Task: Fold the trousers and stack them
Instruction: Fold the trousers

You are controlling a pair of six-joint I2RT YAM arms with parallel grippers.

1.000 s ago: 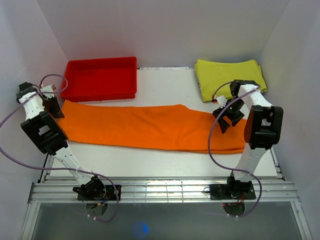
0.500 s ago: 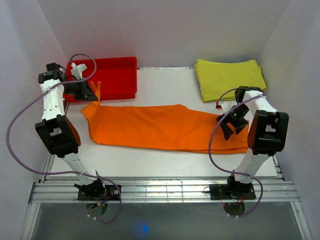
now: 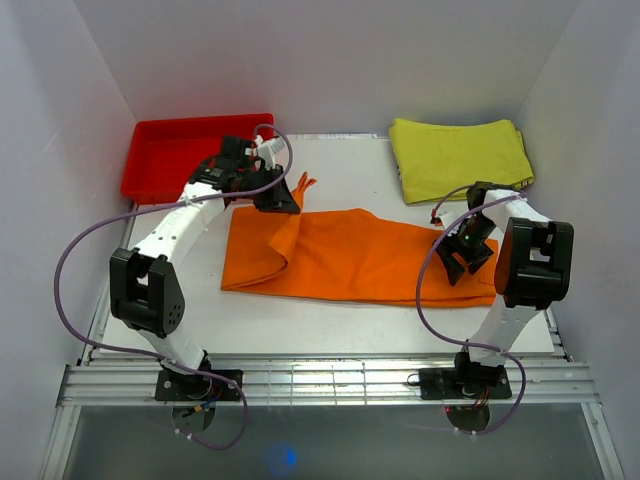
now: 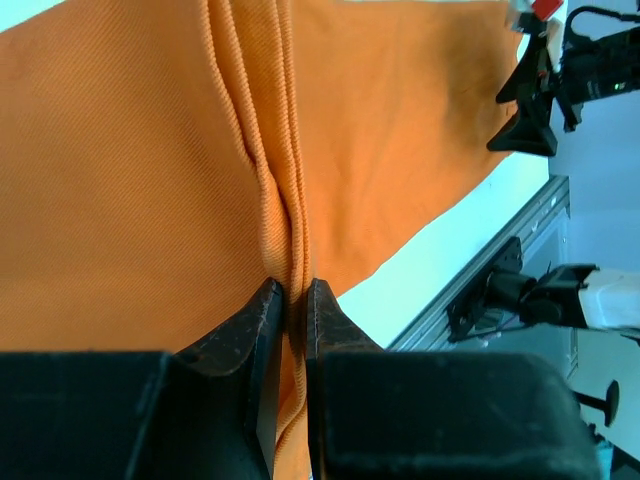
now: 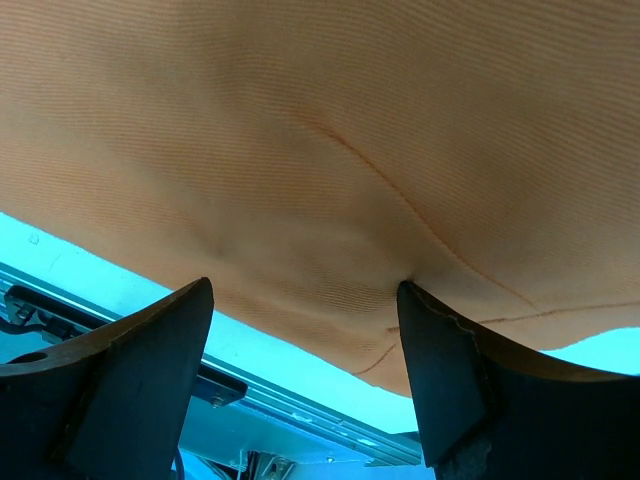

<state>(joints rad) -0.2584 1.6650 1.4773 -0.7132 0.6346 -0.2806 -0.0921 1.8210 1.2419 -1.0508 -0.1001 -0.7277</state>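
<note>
**Trousers [image 3: 370, 262]: left end carried toward the middle**

The left gripper [image 4: 290, 300] is clamped on a bunched ridge of orange fabric. It has swung in from the table's [image 3: 340, 325] left edge, past the red tray [image 3: 150, 165], so the garment now lies doubled at its left end: the fold is begun, not finished. The right gripper [image 5: 305, 300] stands spread over the right end, holding nothing. The wrist views show the pinch and the spread jaws. Only the overhead view shows the turned flap and the yellow-green cloth [image 3: 455, 150] beyond.
</note>
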